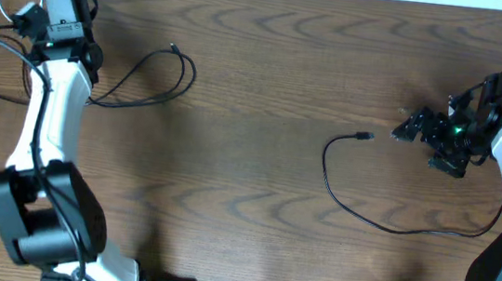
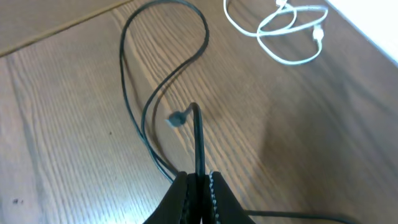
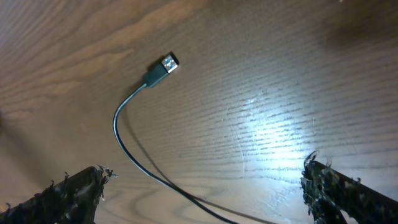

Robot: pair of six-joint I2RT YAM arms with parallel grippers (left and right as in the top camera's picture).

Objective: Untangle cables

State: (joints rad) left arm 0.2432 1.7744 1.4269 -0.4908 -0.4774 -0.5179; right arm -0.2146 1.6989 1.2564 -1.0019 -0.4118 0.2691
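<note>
1. Pinched together at the bottom of the left wrist view, the left tool (image 2: 200, 186) is clamped on the held black cable (image 2: 198, 140) a little behind its small plug (image 2: 177, 118), which bends over toward the tabletop (image 2: 68, 124).
2. Beyond the plug, a black loop (image 2: 134, 37) lies flat on the wood, and its two strands run back under the fingers. I cannot tell whether it belongs to the same cord as the held piece.
3. Near the far edge, the white cable (image 2: 283, 28) lies in loose coils of its own, apart from the black loop.
4. Seen from overhead, the middle black cable (image 1: 183, 77) curves across bare wood beside the left arm (image 1: 42, 128). Its tip is free and its other end passes under that arm.
5. Over on the right, the right tool (image 3: 205, 174) has its fingers wide apart and grips nothing. It hovers over the right-hand black cable (image 3: 118, 130), whose USB plug (image 3: 163, 67) lies flat, and the cord trails in an open curve that crosses nothing.
6. Judging by this layout, the sorting looks far along, and the step in hand seems to be placing the held end.
7. The next move calls for lowering that plug onto bare wood, clear of the white coils and the loop, then parting the fingers without dragging the cord.
</note>
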